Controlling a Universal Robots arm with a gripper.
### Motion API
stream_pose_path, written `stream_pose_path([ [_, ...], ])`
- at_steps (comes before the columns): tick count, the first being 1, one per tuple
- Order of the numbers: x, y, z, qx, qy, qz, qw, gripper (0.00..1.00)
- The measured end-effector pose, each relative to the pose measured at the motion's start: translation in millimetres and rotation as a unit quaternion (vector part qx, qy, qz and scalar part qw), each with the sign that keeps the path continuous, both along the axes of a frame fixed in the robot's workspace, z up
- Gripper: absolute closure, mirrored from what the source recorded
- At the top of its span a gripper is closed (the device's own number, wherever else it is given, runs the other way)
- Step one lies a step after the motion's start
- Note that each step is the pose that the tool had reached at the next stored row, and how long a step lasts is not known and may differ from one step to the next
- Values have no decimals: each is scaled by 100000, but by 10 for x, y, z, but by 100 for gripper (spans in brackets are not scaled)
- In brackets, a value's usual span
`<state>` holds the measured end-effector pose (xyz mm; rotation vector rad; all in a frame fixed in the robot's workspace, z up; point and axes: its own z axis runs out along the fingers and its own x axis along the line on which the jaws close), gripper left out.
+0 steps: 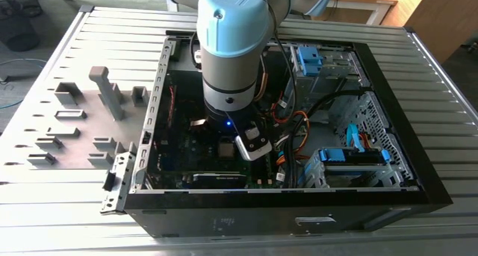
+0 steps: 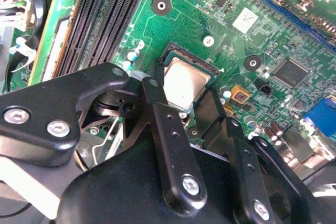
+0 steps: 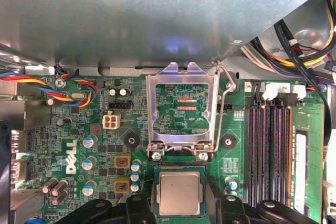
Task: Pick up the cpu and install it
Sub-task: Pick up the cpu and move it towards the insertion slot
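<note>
Install step, inside the case [image 1: 261, 217] mid-frame in the exterior view. The cpu [image 3: 180, 192] seems seated in its socket, bracket [image 3: 182, 109] open. My hand [image 3: 182, 202] is over it, grasping it. Next calls for level handling.

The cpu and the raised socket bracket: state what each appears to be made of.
The cpu: its top looks like matte silver-grey metal, with a dull, even sheen and faint brushing. The socket bracket: probably bare stamped steel, since it is bright and reflective with thin folded edges.

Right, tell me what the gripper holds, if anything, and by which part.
The gripper holds the cpu, which lies in its socket, by its edges.
</note>
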<state>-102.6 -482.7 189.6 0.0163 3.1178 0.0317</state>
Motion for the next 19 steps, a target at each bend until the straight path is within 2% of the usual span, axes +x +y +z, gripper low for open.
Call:
stream_pose_path([
  [19,0,-25,-6,3,-3,-6,100000,53],
])
